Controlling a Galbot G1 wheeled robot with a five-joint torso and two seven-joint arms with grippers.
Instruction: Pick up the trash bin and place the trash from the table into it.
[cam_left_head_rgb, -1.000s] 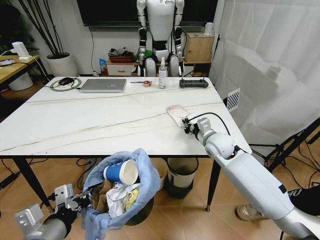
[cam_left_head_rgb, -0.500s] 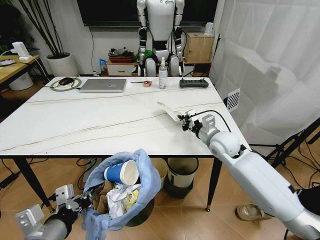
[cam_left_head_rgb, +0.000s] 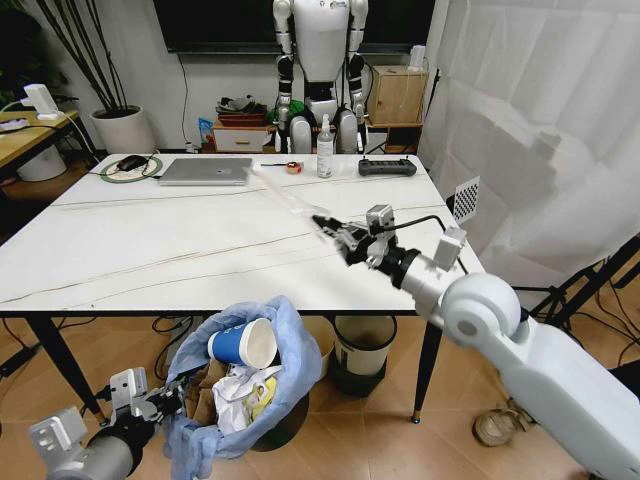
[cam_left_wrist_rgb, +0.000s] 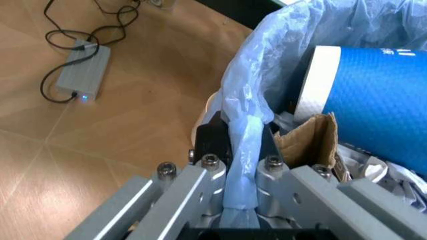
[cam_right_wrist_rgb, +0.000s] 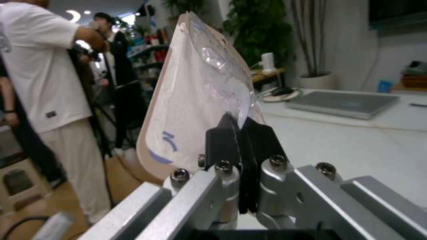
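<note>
Down by the floor, nearest of all, the left gripper (cam_left_head_rgb: 160, 399) is just as it was a second ago, its fingers (cam_left_wrist_rgb: 212, 141) pressed together on a fold of the light-blue bag lining the trash bin (cam_left_head_rgb: 245, 395), which hangs at the same spot below the front edge of the table (cam_left_head_rgb: 150, 250). Just past those fingertips, inside the bag, lie a blue-white paper cup (cam_left_head_rgb: 243, 345), a scrap of brown cardboard (cam_left_wrist_rgb: 308, 142) and crumpled white tissues (cam_left_head_rgb: 235, 388). What has changed is farther up: the right gripper (cam_left_head_rgb: 338, 232), which a second ago sat low on the tabletop near the right front corner with its fingers at the flat plastic packet (cam_right_wrist_rgb: 193, 95), has risen off the marble and swung toward the robot's left, over the table. Its fingers (cam_right_wrist_rgb: 222, 141) are shut on the packet's near edge, and the packet no longer lies flat on the table; it is lifted clear and stretches away from the fingertips, edge-on, up and toward the far side. Beyond it, on the far part of the table, the silver laptop (cam_left_head_rgb: 206, 171), the clear spray bottle (cam_left_head_rgb: 325, 146) and a black remote controller (cam_left_head_rgb: 387, 167) sit where they were.
</note>
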